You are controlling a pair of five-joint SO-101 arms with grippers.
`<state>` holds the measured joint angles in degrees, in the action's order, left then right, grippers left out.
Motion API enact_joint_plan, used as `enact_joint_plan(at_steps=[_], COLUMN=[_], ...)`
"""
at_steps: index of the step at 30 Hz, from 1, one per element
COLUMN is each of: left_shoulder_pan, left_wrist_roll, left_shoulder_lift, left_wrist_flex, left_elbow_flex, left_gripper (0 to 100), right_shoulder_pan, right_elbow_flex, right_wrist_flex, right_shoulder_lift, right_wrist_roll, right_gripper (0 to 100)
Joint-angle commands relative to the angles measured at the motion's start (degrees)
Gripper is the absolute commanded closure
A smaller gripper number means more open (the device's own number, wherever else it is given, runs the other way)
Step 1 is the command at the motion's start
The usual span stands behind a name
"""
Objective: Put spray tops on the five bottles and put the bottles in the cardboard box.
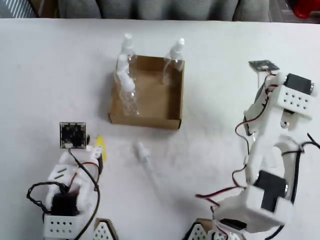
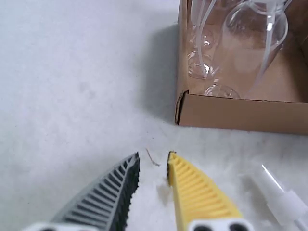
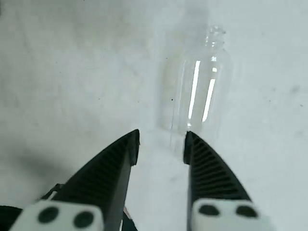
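High view: a loose spray top lies on the table near the left end effector, off its yellow-finger side. Its tube trails away from the cardboard box, where capped bottles stand. The left arm looks the nearer to it. The right arm's bulk covers the table beneath it.

Left wrist view: the left end effector is narrowly parted and empty over bare table. The spray top sits beside the yellow finger, cut off at the frame edge, and the cardboard box is ahead.

Right wrist view: the right end effector is open and empty. An uncapped bottle lies on its side just ahead, with its long axis running away from the fingertips and its neck farthest. Its clear walls are faint against the table.
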<state>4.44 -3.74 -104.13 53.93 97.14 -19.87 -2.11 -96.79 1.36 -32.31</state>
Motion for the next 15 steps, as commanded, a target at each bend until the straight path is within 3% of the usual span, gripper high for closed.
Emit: enact_joint_plan(at_steps=[1, 8, 15], left_shoulder_pan=[0.13, 0.13, 0.13], left_wrist_roll=[-0.18, -0.18, -0.18], left_shoulder_lift=[-0.4, -0.4, -0.4], left_wrist_flex=[0.44, 0.18, 0.0], left_elbow_flex=[-0.09, -0.09, -0.09], left_gripper=[89, 89, 89], right_shoulder_pan=[1.19, 5.41, 1.1], right_elbow_flex=[3.69, 24.09, 33.23], right_wrist_flex=[1.71, 13.85, 23.16], right_shoulder_lift=[-10.15, -25.45, -33.01], right_wrist_roll=[4.84, 4.66, -1.58], right_gripper=[93.6, 93.0, 80.1])
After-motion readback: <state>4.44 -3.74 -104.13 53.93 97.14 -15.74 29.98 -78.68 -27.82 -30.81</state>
